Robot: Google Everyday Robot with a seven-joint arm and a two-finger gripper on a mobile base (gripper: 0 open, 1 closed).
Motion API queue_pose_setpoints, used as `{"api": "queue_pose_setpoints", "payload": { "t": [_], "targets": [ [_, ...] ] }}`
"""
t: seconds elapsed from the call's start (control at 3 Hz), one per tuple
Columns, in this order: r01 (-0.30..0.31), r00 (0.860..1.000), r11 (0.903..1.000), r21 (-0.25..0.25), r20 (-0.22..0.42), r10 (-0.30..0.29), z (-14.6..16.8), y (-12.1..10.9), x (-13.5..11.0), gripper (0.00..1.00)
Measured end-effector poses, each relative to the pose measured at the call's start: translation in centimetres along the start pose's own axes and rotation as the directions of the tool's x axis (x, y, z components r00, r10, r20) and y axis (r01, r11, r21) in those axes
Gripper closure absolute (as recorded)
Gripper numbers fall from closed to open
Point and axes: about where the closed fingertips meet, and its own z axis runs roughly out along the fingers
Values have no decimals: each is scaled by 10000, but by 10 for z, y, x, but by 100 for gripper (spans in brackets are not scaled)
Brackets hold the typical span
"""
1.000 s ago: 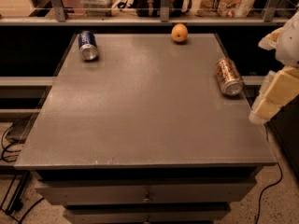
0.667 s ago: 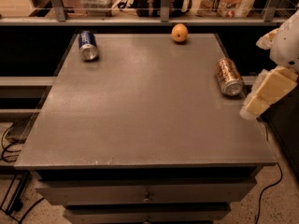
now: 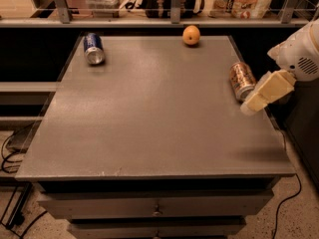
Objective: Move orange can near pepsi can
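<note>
The orange can [image 3: 241, 80] lies on its side near the right edge of the grey table [image 3: 149, 118], bronze and gold with a silver end. The pepsi can [image 3: 93, 48] lies on its side at the far left corner, dark blue with its silver end toward me. My gripper [image 3: 250, 105] is a cream-coloured piece on a white arm entering from the right. Its tip hangs just in front of and beside the orange can's near end, over the table's right edge. It holds nothing that I can see.
A round orange fruit [image 3: 191, 35] sits at the far middle of the table. Behind the table runs a railed shelf [image 3: 169, 19] with bags and boxes. Drawers [image 3: 154, 208] are under the table front. Cables lie on the floor at left.
My gripper has moved left and a little toward the orange can, from beyond the table's right edge to over it. The cans and the fruit have not moved.
</note>
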Motion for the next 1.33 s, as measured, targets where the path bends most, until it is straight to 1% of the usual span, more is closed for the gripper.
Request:
{"api": "queue_pose_setpoints", "payload": {
  "t": [0.33, 0.67, 1.0, 1.33],
  "targets": [
    [-32, 10000, 10000, 52, -40, 32, 2, 0, 0, 0],
    [-414, 9990, 9985, 371, 164, 408, 11, -11, -2, 0],
    [-963, 9950, 9933, 635, 319, 944, 27, -24, -2, 0],
    [-1469, 9887, 9859, 799, 409, 1440, 43, -37, 0, 0]
  ]
}}
